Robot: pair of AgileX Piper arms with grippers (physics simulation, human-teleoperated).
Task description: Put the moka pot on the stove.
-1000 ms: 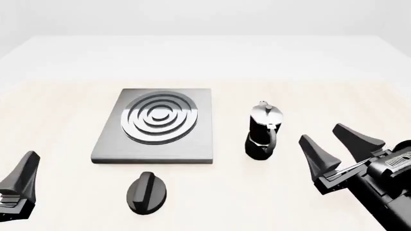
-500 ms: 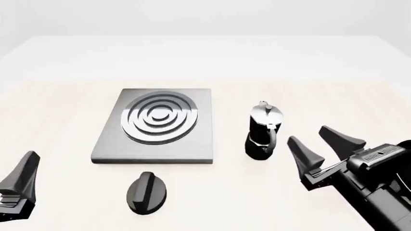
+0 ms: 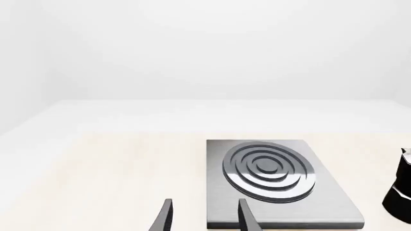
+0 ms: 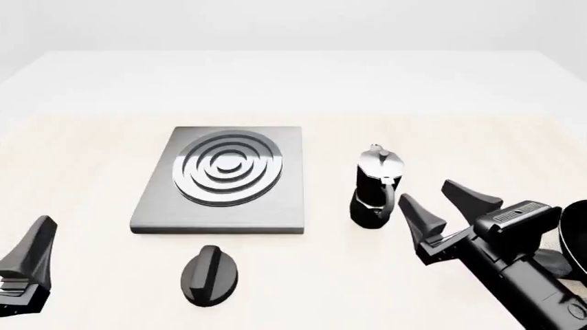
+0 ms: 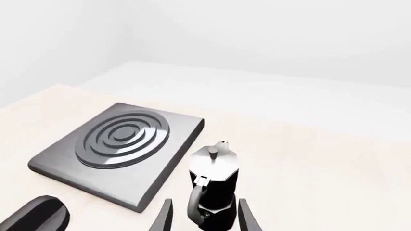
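Observation:
The moka pot (image 4: 375,187) stands upright on the table, right of the stove (image 4: 286,203), black below and shiny silver above, with its handle toward me. My right gripper (image 4: 427,194) is open just right of and nearer than the pot, not touching it. In the right wrist view the pot (image 5: 216,183) stands just ahead of the gripper (image 5: 204,217), between the lines of its spread fingertips (image 5: 164,216), and the stove (image 5: 170,161) lies beyond. My left gripper (image 4: 38,237) rests open at the near left, with the stove (image 3: 324,204) ahead of its fingers (image 3: 166,214).
A black oval knob (image 4: 209,275) lies on the table in front of the stove. A black round pan edge (image 4: 574,237) shows at the far right, behind my right arm. The pot's edge (image 3: 403,192) shows in the left wrist view.
My right gripper has moved left and a little forward, nearing the moka pot's right side, and uncovered the pan edge. The left arm, pot and stove have not moved.

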